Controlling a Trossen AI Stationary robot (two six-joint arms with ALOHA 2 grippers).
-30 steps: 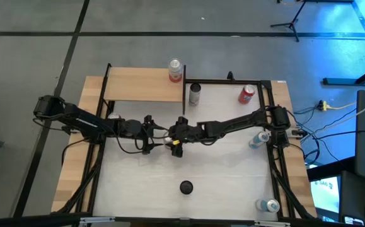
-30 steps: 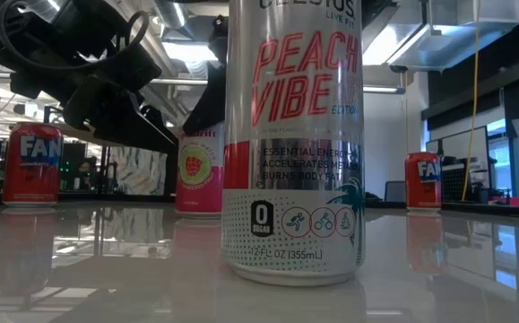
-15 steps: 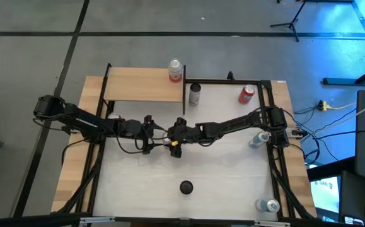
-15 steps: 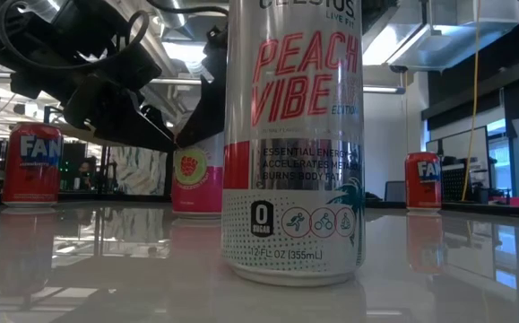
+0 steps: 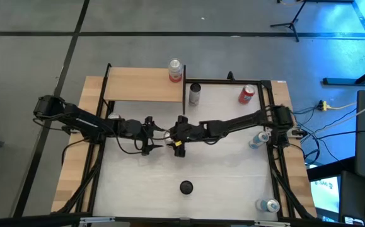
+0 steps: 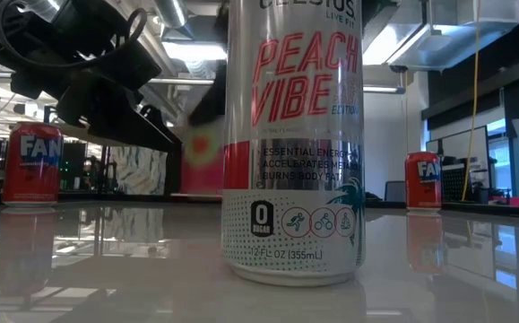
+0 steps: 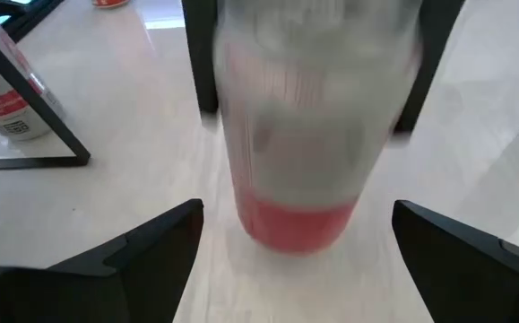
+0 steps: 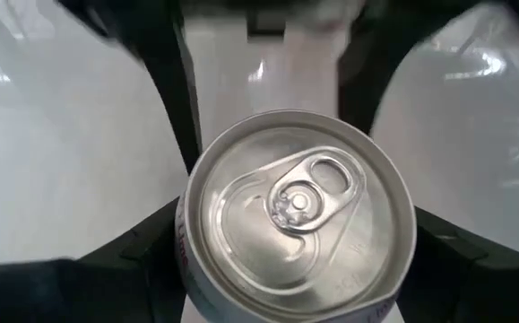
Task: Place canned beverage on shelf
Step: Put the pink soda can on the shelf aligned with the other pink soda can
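A pink-and-white canned beverage [image 7: 295,161] hangs just above the middle of the table, and my right gripper [image 8: 297,242] is shut on it; its silver top [image 8: 299,206] faces up. In the low view the can [image 6: 203,161] shows blurred behind a tall can. My left gripper [image 7: 299,260] stands open just to the can's left, its fingers short of the can and touching nothing. In the high view the two grippers, left [image 5: 156,133] and right [image 5: 174,135], meet mid-table. The tan shelf [image 5: 144,85] stands at the table's far left. My right gripper pinches the can's side wall [image 8: 192,260] between its two fingers [image 7: 201,54], on the upper part of the can below the rim. The fingers come slanting down from the table's right side. The can stands upright, its red bottom [image 7: 295,229] lifted clear of the table.
A red-and-white can [image 5: 175,70] stands on the shelf's far right corner. A grey can [image 5: 195,94] and a red can [image 5: 247,94] stand at the far edge. A tall can [image 6: 293,144] stands near the front edge, and two blue cans [image 5: 258,140] along the right edge.
My right gripper has gone up a little with the can. The can, which stood on the table a second ago, is now lifted clear and still upright.
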